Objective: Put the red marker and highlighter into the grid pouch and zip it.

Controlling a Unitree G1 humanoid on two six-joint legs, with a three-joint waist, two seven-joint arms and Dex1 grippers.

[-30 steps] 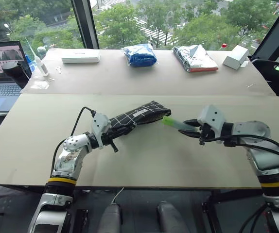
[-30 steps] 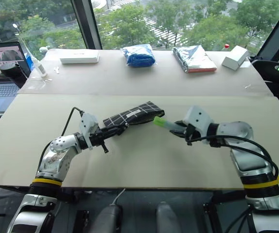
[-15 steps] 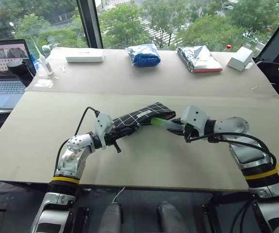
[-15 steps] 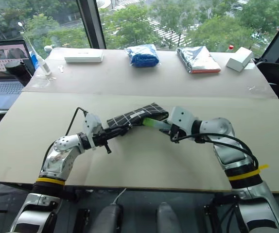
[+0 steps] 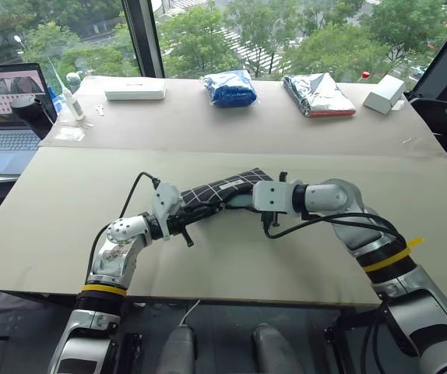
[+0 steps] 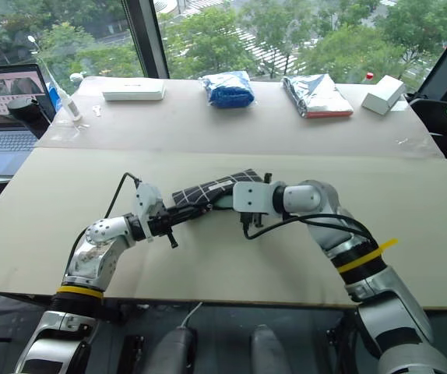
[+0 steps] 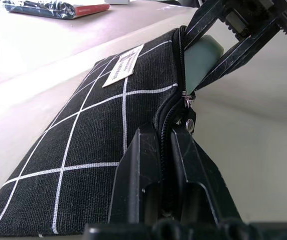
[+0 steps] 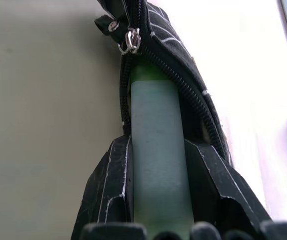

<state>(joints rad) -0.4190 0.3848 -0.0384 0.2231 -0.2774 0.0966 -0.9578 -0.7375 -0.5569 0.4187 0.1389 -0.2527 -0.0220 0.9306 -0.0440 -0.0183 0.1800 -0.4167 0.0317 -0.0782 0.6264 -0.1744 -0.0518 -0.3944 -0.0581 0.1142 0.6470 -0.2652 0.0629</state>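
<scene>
Mid-frame, left gripper (image 7: pixel 163 165) clamps the pouch (image 7: pixel 98 150) edge while right gripper (image 8: pixel 153 200) grips the highlighter (image 8: pixel 156 150), tip inside the open zip; next push deeper, release, then zip.

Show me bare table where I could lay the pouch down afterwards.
Bare table lies left of the left gripper, and wide right of the right arm. Crowded: the middle, where the grid pouch takes the highlighter, and the far strip with blue bag and foil bag.
</scene>
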